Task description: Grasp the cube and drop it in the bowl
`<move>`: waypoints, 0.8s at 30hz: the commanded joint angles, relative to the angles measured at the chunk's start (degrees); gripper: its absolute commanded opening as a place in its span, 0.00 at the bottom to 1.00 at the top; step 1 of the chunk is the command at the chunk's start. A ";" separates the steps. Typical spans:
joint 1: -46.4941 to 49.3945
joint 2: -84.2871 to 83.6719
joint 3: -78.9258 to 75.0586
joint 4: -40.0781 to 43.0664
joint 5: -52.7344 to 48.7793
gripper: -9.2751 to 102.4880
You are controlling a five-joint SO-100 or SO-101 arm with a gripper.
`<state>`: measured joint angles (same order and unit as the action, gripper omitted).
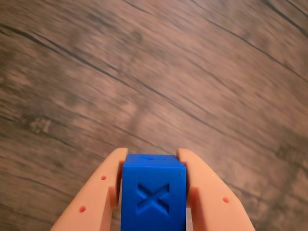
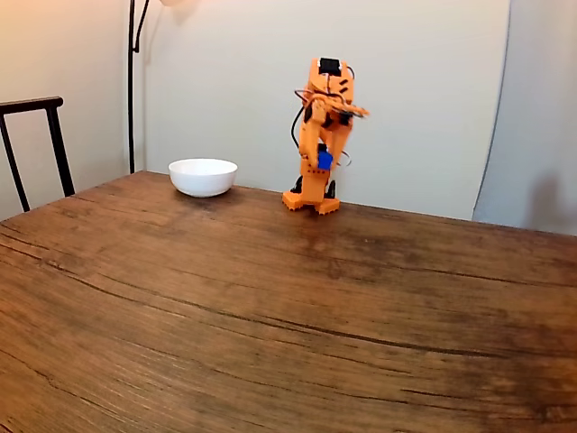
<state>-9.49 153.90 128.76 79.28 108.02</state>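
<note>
In the wrist view the bright-blue cube [image 1: 154,192] is clamped between my two orange fingers [image 1: 94,197], an X pressed into its facing side. My gripper [image 1: 153,163] is shut on it, high above the blurred wooden tabletop. From the fixed view the cube [image 2: 325,160] is a small blue spot held in my gripper [image 2: 324,163] in front of the folded orange arm [image 2: 323,117], above the arm's base. The white bowl [image 2: 203,176] sits on the table to the left of the base, apart from the arm.
The wooden table [image 2: 270,307] stretches wide toward the camera. A dark chair back [image 2: 36,135] stands at the left edge, and a lamp pole [image 2: 132,81] rises against the wall behind the bowl.
</note>
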 commanded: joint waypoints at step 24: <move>48.69 23.12 -2.81 10.28 2.81 0.09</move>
<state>36.12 176.92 128.06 90.35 110.57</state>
